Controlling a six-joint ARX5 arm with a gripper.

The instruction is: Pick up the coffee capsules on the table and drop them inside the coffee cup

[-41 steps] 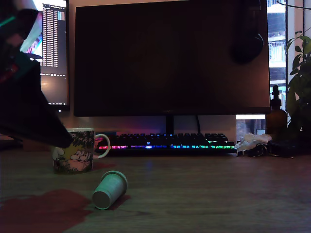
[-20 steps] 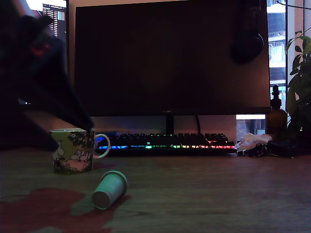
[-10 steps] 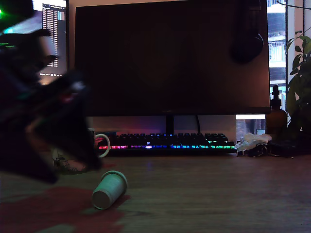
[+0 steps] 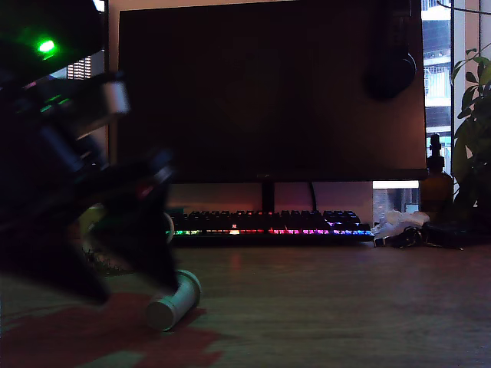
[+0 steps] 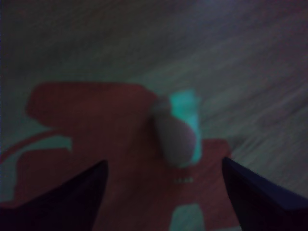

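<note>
One pale coffee capsule lies on its side on the wooden table. In the wrist view the capsule rests ahead of my two dark fingertips, roughly centred between them and untouched. My gripper is open and hangs low just to the exterior view's left of the capsule, blurred by motion. Only a sliver of the coffee cup shows, because the arm covers most of it.
A large dark monitor and a rainbow-lit keyboard stand behind. At the exterior view's right are a brown bottle, a plant and a pale crumpled object. A reddish patch colours the table under the arm.
The arm has swung from above the cup down and toward the exterior view's right, now covering the cup and reaching the capsule. The capsule has not moved.
</note>
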